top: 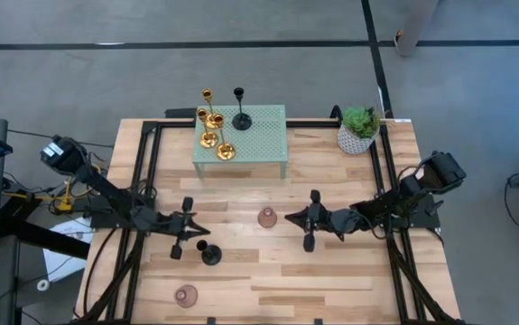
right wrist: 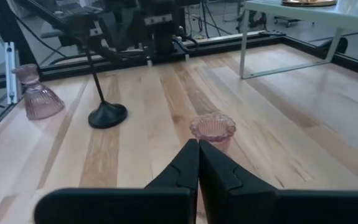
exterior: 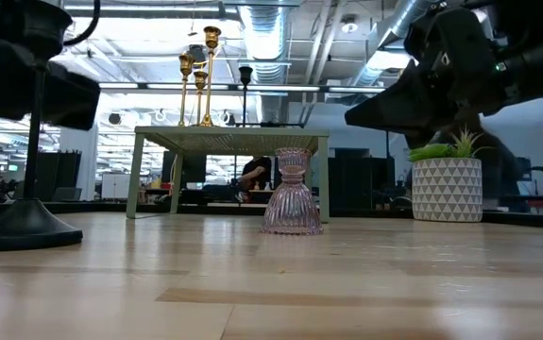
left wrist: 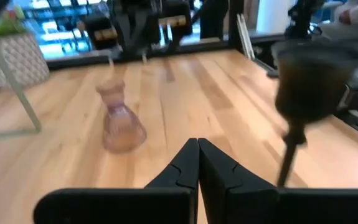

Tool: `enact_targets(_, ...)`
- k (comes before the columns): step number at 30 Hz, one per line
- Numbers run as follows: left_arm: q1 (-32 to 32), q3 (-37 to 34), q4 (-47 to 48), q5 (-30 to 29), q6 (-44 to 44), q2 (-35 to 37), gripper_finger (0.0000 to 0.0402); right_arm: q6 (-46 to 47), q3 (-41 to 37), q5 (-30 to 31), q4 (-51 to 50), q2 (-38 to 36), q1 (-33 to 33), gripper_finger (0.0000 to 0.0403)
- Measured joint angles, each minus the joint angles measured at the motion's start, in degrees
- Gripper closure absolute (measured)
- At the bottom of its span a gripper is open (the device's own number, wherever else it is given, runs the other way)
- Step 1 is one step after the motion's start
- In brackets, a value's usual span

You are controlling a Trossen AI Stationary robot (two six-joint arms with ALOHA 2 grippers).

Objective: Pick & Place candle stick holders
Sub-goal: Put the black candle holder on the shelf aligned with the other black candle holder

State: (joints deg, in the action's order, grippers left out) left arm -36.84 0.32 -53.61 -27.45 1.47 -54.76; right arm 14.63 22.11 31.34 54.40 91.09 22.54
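Every candle holder stands upright, stem pointing up. Three gold ones (top: 212, 126) and a black one (top: 240, 109) sit on the green rack (top: 264, 144). On the table, a pink glass holder (top: 267, 217) stands between both grippers. Left gripper (top: 192, 228) pressed together, just beside another black holder (top: 210, 254). Right gripper (top: 306, 218) pressed together too. A potted plant (top: 359, 130) stands beside the rack, well clear.

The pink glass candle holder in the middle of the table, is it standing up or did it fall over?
Standing up. The pink glass holder rests on its wide base with its cup on top, and the right wrist view looks down into its open cup.
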Motion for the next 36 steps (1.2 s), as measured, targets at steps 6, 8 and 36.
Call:
enact_targets(6, -3.6, 0.0, 2.5, 0.0, -4.8, 0.0, 0.0399, -0.2, 0.0, 0.0, 0.7, 0.0, 0.4, 0.0403)
enact_targets(8, -4.9, 0.0, 2.5, 0.9, -5.2, 0.0, 0.0399, -0.2, 0.0, 0.0, 0.9, 0.0, 0.4, 0.0403)
enact_targets(36, -7.8, 0.0, 6.2, 0.8, -14.0, -0.2, 0.0341, -1.2, 0.4, -1.5, 1.9, 0.0, 0.4, 0.0403)
